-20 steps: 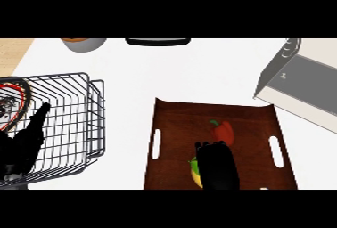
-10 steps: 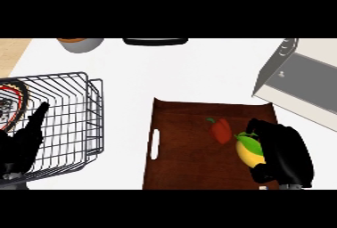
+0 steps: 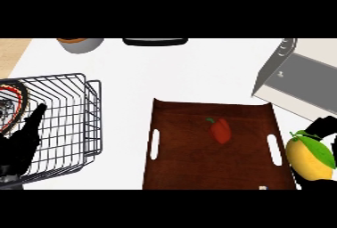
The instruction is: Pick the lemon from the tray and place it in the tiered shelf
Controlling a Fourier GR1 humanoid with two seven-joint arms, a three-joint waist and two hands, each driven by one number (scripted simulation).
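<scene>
Holding the lemon [image 3: 308, 156] in curled fingers, your right hand [image 3: 324, 129] sits at the frame's right edge, just off the tray [image 3: 191, 169]. Pickup looks done; you must yet carry it up to the tiered shelf [image 3: 299, 78]. Your left hand [image 3: 20, 144] rests open, lower left.

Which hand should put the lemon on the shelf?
Right. The right hand is curled round the lemon, past the tray's right edge and just below the tiered shelf. The left hand rests open at the wire basket, on the far side from it.
</scene>
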